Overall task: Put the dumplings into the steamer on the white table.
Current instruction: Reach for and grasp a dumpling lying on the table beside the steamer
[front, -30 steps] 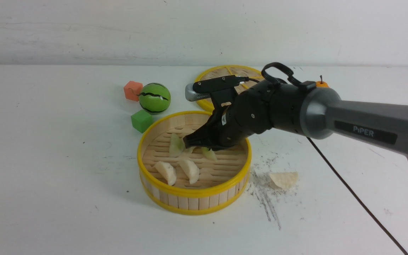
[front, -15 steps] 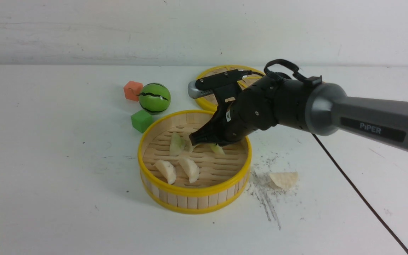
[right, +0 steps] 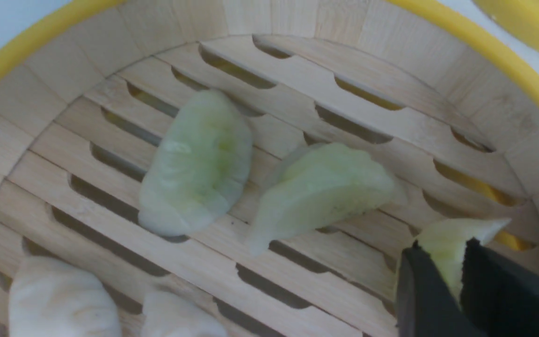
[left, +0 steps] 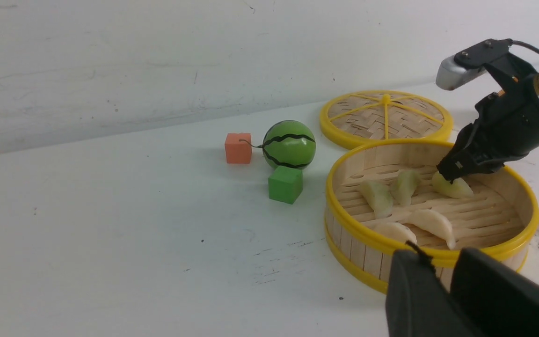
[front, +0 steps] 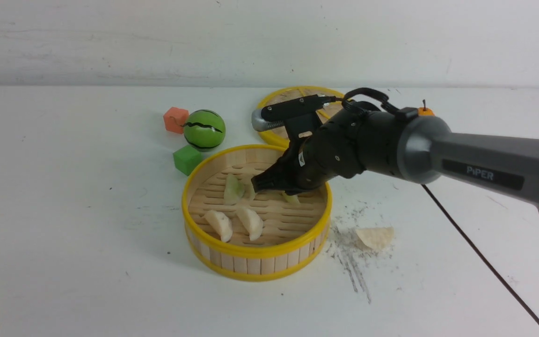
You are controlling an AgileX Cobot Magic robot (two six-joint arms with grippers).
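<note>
Inventory, white table point(front: 63, 210).

1. My right gripper point(front: 262, 183): reaching down inside the steamer point(front: 255, 252), tips low over its slatted floor at the far right. A pale green dumpling point(right: 447, 238) sits between my two fingers, its lower edge on the slats. I cannot tell whether I am pinching it or have let go.
2. My left gripper point(left: 442, 262): raised at the near left, well apart from the steamer. Fingers a narrow slot apart, with nothing between them.
3. Steamer contents, besides item 1: two green dumplings point(front: 233, 189) point(front: 249, 191) side by side toward the far left, and two white dumplings point(front: 219, 225) point(front: 251, 222) side by side at the near left.
4. One white dumpling point(front: 375, 237): outside, on the table to the right of the steamer, among grey scuff marks.
5. Woven lid point(left: 372, 119): flat on the table just behind the steamer.
6. Watermelon ball point(front: 204, 129), orange cube point(front: 176, 120) and green cube point(front: 187, 159): clustered at the steamer's far left, the green cube nearest its rim.
7. Black cable point(front: 475, 262): runs across the table under my right arm.
</note>
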